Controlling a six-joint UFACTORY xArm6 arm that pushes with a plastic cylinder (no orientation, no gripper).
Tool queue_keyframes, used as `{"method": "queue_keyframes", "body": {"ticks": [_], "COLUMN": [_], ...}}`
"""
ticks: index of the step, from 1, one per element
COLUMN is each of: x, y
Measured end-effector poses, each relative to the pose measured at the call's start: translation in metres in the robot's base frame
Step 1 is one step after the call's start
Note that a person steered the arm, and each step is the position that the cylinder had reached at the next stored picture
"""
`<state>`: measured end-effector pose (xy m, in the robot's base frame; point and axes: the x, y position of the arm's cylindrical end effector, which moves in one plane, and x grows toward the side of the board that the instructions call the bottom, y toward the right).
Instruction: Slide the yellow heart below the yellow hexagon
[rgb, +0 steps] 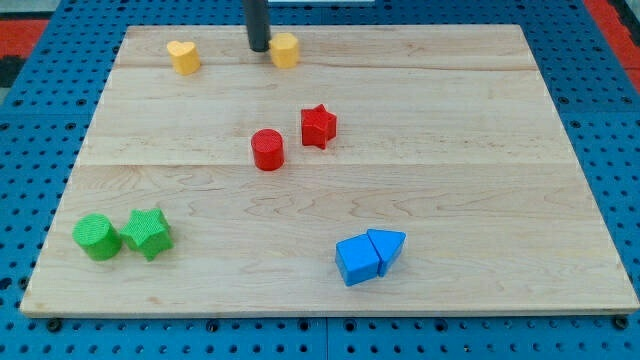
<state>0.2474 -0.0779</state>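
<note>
My tip (259, 48) rests on the pale wooden board (480, 150) near the view's top edge, just to the left of the small yellow hexagon block (285, 49), close enough that I cannot tell whether the two touch. The rod has no jaws at all, so it grasps nothing; it is only a straight dark stick standing upright on the surface. The small yellow heart block (183, 56) sits well to the left of my tip, near the board's top-left corner, at about the same height in the view as the hexagon. Its two lobes seem to face the view's upper left and its point the lower right, so its long axis runs on that diagonal, though the block is small and I cannot be sure. Nearer the middle stand a red cylinder (267, 149) and a red star (318, 126), slightly apart. At the lower left a green cylinder (96, 237) and a green star (147, 233) sit side by side, and at the lower right a blue cube (357, 260) touches a blue triangular block (388, 246).
</note>
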Motion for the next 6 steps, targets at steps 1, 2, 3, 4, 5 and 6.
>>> {"method": "queue_keyframes", "body": {"ticks": [1, 2, 3, 4, 5, 6], "x": [0.025, 0.000, 0.017, 0.084, 0.088, 0.041], "y": [0.011, 0.059, 0.063, -0.032, -0.155, -0.164]}}
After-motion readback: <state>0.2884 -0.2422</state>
